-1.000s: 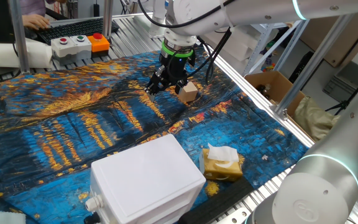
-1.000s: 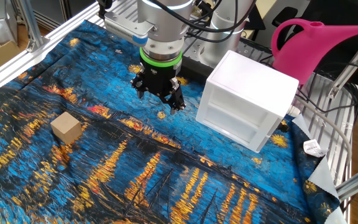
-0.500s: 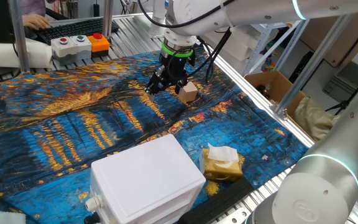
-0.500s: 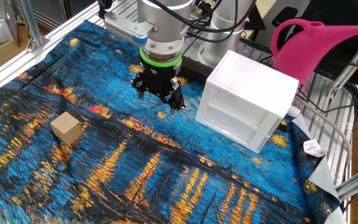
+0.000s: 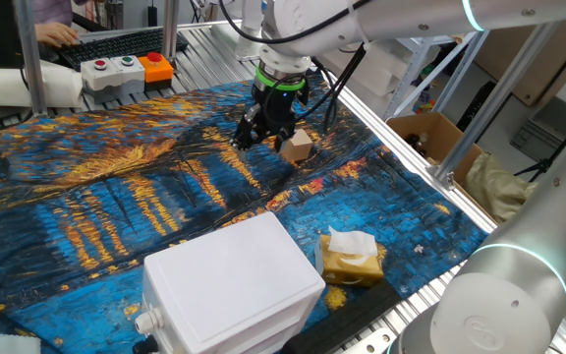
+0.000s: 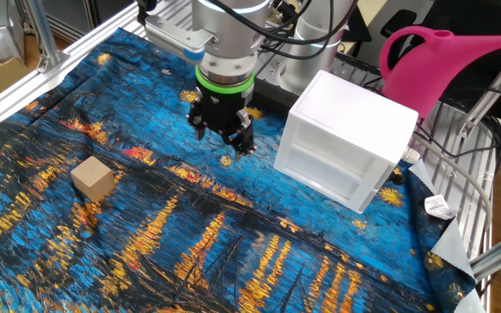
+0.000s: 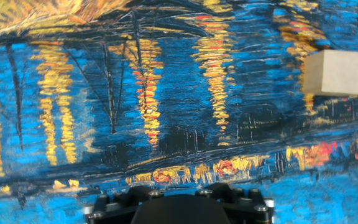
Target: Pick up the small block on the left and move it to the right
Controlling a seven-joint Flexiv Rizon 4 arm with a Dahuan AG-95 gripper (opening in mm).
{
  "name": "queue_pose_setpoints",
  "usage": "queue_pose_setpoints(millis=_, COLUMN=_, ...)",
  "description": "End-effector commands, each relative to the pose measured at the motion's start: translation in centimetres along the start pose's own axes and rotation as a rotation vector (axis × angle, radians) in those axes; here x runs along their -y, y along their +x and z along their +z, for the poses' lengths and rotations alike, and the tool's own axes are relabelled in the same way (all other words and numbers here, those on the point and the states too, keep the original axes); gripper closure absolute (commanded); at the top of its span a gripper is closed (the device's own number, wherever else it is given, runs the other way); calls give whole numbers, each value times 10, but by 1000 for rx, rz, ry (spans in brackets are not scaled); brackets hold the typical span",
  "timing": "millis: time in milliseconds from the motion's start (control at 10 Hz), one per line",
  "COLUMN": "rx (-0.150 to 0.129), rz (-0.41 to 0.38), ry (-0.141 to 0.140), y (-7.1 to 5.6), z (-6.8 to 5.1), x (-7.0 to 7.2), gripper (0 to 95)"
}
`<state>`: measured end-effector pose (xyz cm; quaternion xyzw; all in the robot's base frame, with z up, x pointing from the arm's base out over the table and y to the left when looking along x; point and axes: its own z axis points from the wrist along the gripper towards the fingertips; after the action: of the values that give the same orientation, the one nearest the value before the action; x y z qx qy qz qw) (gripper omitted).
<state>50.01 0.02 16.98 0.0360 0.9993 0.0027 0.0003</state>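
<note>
A table (image 6: pixel 24 96) draped in a blue-and-gold painted cloth, ringed by aluminium framing, fills my screens. From my remote seat, I see the end effector (image 6: pixel 222 135) hanging well above the cloth with nothing between its fingers; they stand wide open in the other fixed view, and the hand view shows only the black housing at the bottom edge. The small block (image 6: pixel 92 179) sits on the cloth well apart from the end effector in that view, toward the left side of the table, and in the hand view it lies off at the upper right edge (image 7: pixel 335 73), far from the centre line of the fingers. I judge the step in hand to be the approach: the pick has not begun. The next move, as I read it, calls for carrying the hand sideways until the block is centred under it, squaring the fingers to two opposite faces, then descending. My count: one block, one white plastic box (image 6: pixel 348 149), one yellow-brown tissue packet (image 5: pixel 350 258), one pink watering can (image 6: pixel 459 61), one button panel (image 5: pixel 126 69) at the far end.
</note>
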Motion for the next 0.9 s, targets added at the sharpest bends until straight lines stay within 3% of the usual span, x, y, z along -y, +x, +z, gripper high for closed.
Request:
queue_pose_setpoints(millis=100, rx=0, rz=156, ry=-20, y=0, z=0, x=0, gripper=950)
queue_pose_setpoints(millis=900, rx=0, rz=143, ry=-22, y=-2, z=4, x=3, gripper=950)
